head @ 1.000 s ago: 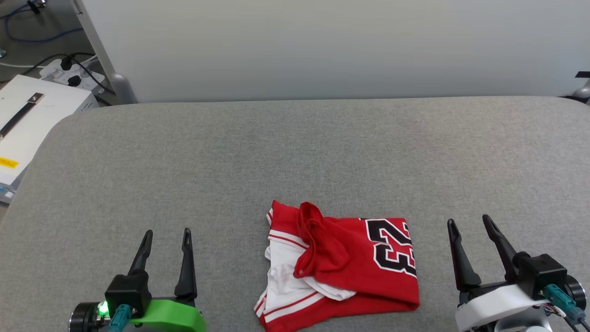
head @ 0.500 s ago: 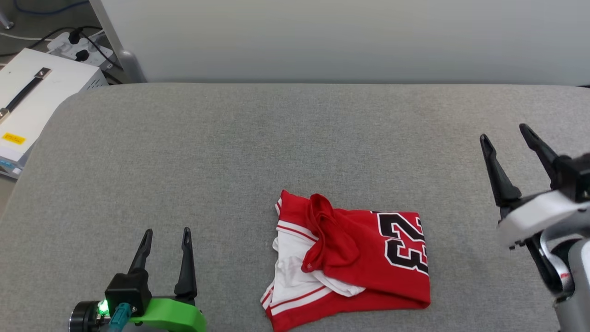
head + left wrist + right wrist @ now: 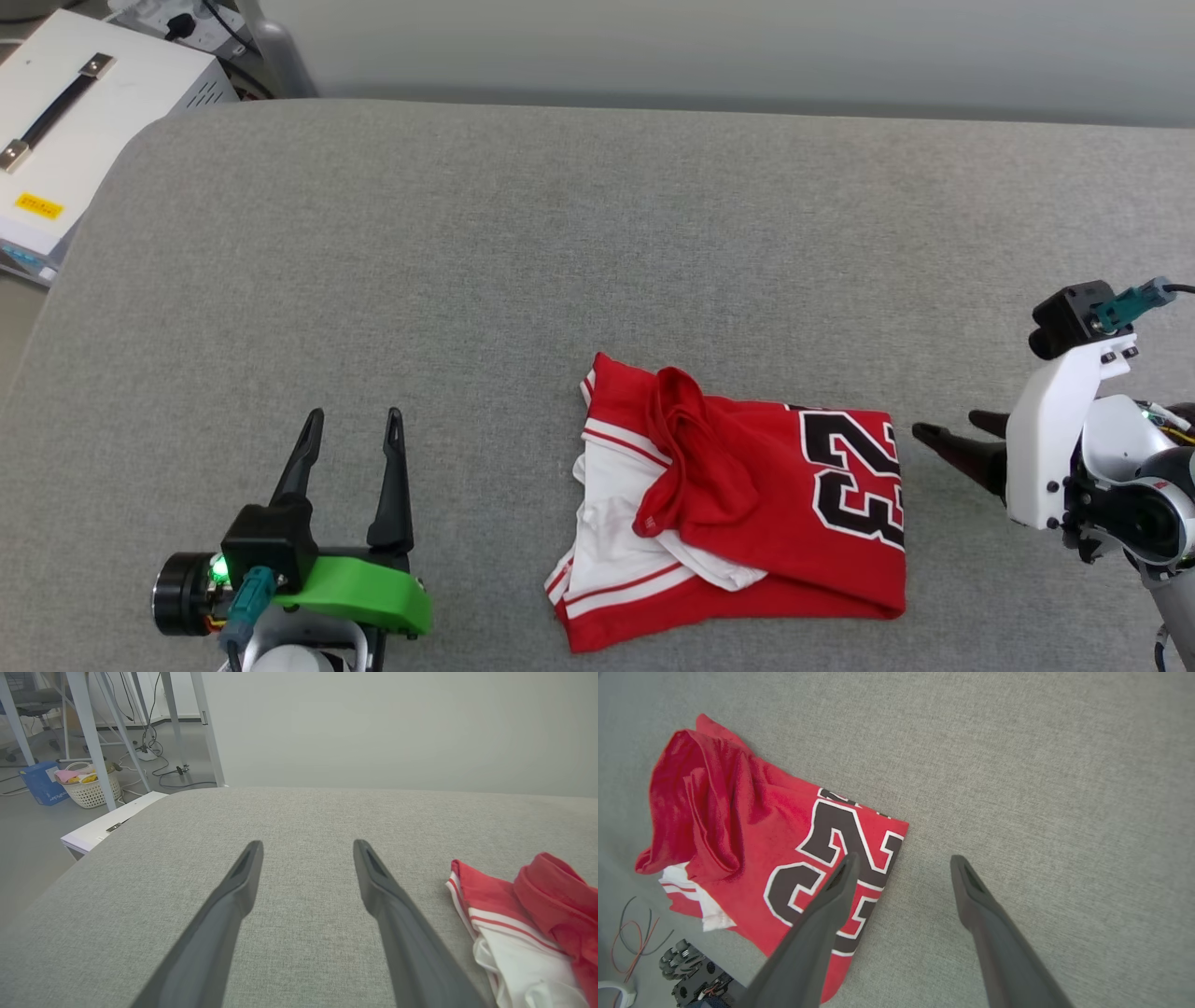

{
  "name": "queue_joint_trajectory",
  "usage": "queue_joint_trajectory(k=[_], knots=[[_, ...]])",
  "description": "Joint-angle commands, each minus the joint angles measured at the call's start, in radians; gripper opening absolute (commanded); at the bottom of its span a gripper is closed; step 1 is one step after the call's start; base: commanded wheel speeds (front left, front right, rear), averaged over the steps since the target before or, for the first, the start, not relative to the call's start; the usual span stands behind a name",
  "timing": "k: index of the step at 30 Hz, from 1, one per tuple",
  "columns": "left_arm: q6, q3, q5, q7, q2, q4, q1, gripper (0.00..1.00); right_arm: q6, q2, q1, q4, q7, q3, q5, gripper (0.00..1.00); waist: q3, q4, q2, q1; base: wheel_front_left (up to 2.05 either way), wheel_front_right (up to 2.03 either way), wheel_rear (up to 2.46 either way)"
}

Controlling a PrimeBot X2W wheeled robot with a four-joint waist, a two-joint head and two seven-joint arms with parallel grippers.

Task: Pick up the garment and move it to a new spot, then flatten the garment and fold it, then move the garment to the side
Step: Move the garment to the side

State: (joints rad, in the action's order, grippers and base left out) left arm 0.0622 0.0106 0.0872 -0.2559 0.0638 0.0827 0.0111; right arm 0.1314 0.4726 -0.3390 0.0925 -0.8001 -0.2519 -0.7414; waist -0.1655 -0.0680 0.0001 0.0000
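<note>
1. On the gray padded table, the red T-shirt lay bunched up.
2. The right gripper, fingers spread wide and empty, was just beside its number side. The left gripper, also spread and empty, was well apart.
3. Pinching only one layer might drag it messier.

Garment on padded surface; left claw well left; right claw just right.
</note>
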Motion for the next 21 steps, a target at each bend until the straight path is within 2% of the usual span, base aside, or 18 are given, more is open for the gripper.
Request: queue_joint_trajectory(k=[1,6,13,18,19,20,21], knots=[[0.006,0.006,-0.006,-0.006,-0.005,0.0,0.025,1.0,-0.001,-0.001,0.004,0.006,-0.038,-0.003,-0.032,1.0,-0.027,-0.023,-0.0001,0.0,0.0,0.0,0.0],[0.012,0.019,-0.004,-0.006,-0.007,0.006,0.052,1.0,-0.001,-0.031,0.028,0.036,-0.089,-0.01,-0.075,1.0,-0.063,-0.052,-0.0001,0.0,0.0,0.0,0.0],[0.018,0.026,-0.002,-0.006,-0.009,0.024,0.077,1.0,-0.001,-0.097,0.06,0.131,-0.056,-0.053,-0.071,1.0,-0.089,-0.082,-0.0001,0.0,0.0,0.0,0.0],[0.019,0.024,-0.003,-0.006,-0.01,0.034,0.082,1.0,-0.001,-0.116,0.088,0.166,0.008,-0.107,-0.072,1.0,-0.089,-0.09,-0.0001,0.0,0.0,0.0,0.0],[0.018,0.023,-0.003,-0.006,-0.01,0.035,0.081,1.0,-0.001,-0.113,0.089,0.163,0.027,-0.117,-0.071,0.4,-0.086,-0.089,-0.0001,0.0,0.0,0.0,0.0],[0.017,0.02,-0.003,-0.006,-0.01,0.037,0.079,1.0,-0.001,-0.112,0.089,0.16,0.046,-0.125,-0.075,0.0,-0.081,-0.085,-0.0001,0.0,0.0,0.0,0.0],[0.016,0.018,-0.003,-0.006,-0.01,0.039,0.077,1.0,-0.001,-0.11,0.088,0.156,0.056,-0.132,-0.082,0.0,-0.076,-0.082,-0.0001,0.0,0.0,0.0,0.0]])
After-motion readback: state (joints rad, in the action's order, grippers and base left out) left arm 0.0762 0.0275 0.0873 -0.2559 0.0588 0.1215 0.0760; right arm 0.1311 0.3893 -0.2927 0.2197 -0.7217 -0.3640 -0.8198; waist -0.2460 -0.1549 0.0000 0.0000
